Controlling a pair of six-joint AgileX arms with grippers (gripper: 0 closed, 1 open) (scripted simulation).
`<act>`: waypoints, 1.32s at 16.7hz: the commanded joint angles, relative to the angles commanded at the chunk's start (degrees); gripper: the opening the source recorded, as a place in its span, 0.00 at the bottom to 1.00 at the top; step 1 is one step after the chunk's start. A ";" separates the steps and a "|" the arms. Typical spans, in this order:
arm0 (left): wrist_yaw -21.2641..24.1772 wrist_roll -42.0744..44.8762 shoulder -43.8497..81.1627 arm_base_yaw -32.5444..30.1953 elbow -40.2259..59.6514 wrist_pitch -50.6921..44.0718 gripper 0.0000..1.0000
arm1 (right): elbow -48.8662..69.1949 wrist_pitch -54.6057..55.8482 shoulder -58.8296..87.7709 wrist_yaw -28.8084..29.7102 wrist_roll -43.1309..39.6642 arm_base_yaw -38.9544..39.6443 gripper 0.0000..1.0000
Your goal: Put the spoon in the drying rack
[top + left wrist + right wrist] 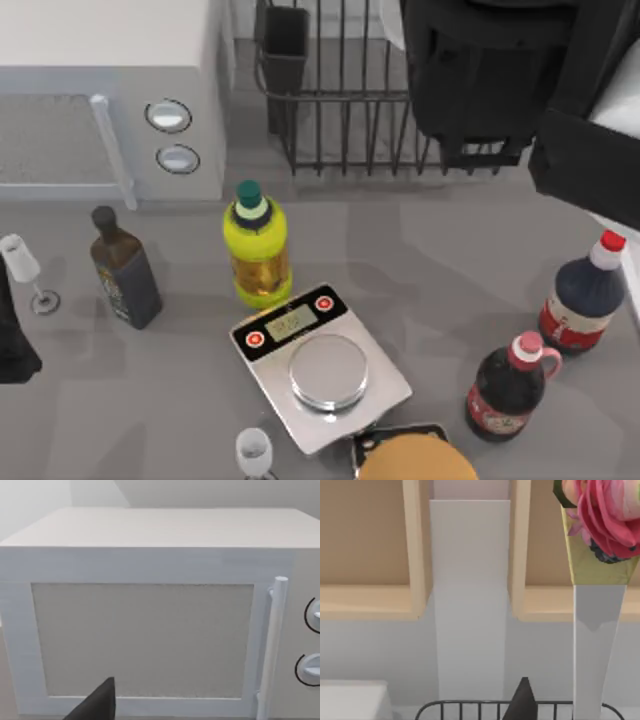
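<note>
The drying rack point(340, 120), black wire with upright bars, stands at the back centre of the table, and its dark rectangular utensil cup point(285, 45) is at its left corner. The spoon is out of view. My right arm point(480, 80) hangs over the rack's right half and hides that part. In the right wrist view the rack's top rim point(470, 703) runs low across the picture, in front of a wall with shelves. My left arm point(15, 345) is parked at the table's left edge, facing the microwave door point(145, 640).
A white microwave point(110, 110) fills the back left. In the middle stand a yellow-green bottle point(257, 245) and a kitchen scale point(320, 365); a dark bottle stands at the left. Two dark bottles point(580, 295) point(510, 385) are at the right, a wine glass point(25, 270) at the left.
</note>
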 joint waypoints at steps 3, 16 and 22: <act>0.00 0.00 0.00 0.00 0.00 0.00 1.00 | -0.86 9.19 7.93 -4.67 -0.14 -4.61 0.00; 0.00 0.00 0.00 0.00 0.00 0.00 1.00 | -5.65 37.64 30.34 -20.21 -0.74 -20.79 0.00; 0.00 0.00 0.00 0.00 0.00 0.00 1.00 | -5.65 37.64 30.34 -20.21 -0.74 -20.79 0.38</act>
